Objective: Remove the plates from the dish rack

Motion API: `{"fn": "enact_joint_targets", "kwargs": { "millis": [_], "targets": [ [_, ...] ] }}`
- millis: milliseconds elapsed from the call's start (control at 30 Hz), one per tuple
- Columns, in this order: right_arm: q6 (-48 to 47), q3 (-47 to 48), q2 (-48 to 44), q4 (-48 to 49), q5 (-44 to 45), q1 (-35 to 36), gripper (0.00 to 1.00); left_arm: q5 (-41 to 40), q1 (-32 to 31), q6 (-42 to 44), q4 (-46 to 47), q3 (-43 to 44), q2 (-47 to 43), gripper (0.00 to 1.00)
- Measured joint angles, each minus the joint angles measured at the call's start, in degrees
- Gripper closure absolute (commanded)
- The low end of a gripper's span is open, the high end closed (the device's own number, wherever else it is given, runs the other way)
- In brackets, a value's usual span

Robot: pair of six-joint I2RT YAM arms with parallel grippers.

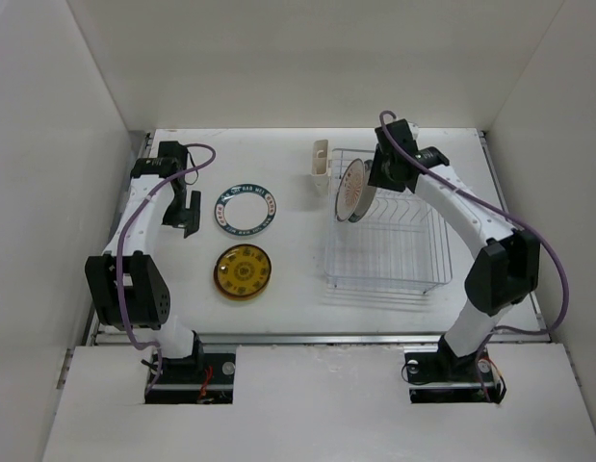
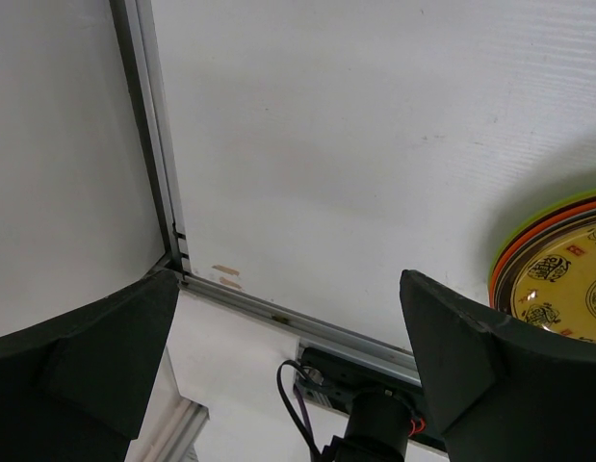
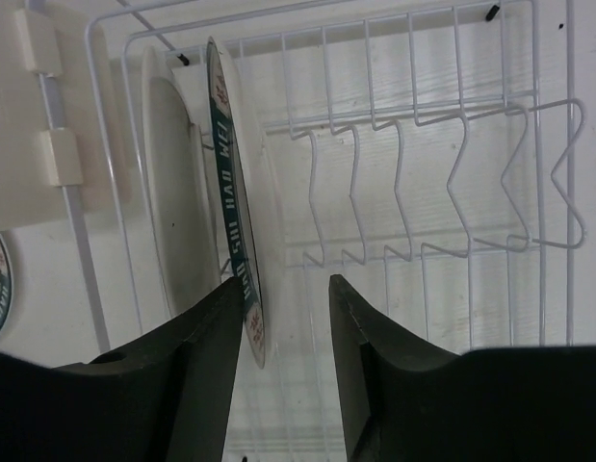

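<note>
Teal-rimmed plate [image 3: 235,192] stands edge-on in the rack [image 3: 452,144], its rim between the right gripper's [image 3: 283,327] spread fingers, close by the frame-left one; left gripper [image 2: 288,318], also spread, hangs well apart.

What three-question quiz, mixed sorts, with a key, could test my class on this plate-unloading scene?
1. True or false: the left gripper holds a plate.
2. Which plate tops the stack? A) amber patterned B) plain white C) blue
3. Fill in: the right gripper straddles a teal-rimmed plate standing in the ____.
Key: 1 false; 2 A, the amber patterned plate; 3 dish rack.
</note>
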Motion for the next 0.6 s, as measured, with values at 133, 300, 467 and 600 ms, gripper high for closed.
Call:
{"fn": "enact_joint_targets", "kwargs": {
  "millis": [133, 300, 467, 600],
  "targets": [
    [-0.04, -0.17, 2.86, 0.57, -0.28, 0.0, 0.72, 0.0, 0.0, 0.0, 0.0, 0.0, 0.0, 0.0],
    [-0.52, -0.17, 5.55, 1.14, 0.81, 0.39, 1.0, -0.02, 0.0, 0.0, 0.0, 0.0, 0.0, 0.0],
    [-0.66, 1.57, 5.55, -1.22, 6.49, 2.47, 1.0, 0.02, 0.0, 0.02, -0.02, 0.0, 0.0, 0.0],
    [-1.73, 10.27, 5.53, -7.91, 14.23, 4.42, 1.0, 0.94, 0.0, 0.07, -0.5, 0.37, 0.0, 0.0]
  ]
}}
